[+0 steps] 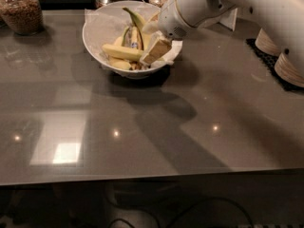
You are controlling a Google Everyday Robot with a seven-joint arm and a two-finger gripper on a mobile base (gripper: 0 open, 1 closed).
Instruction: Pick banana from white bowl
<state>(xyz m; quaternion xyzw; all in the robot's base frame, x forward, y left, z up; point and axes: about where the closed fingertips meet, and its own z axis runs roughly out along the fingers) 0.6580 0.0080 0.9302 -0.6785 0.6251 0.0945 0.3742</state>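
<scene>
The gripper (153,38) hung over the right rim of the bowl (91,38), in the upper centre of the frame, its fingers (156,51) apart and holding nothing. The banana (121,52) lay across the bowl's middle, its right end beside the lower finger.

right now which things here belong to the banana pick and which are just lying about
In the job: banana lying across the bowl; white bowl; gripper over the bowl's right rim.
Lying about: curved banana with dark stem; stickered banana; grain jar far left; stacked paper bowls far right.
</scene>
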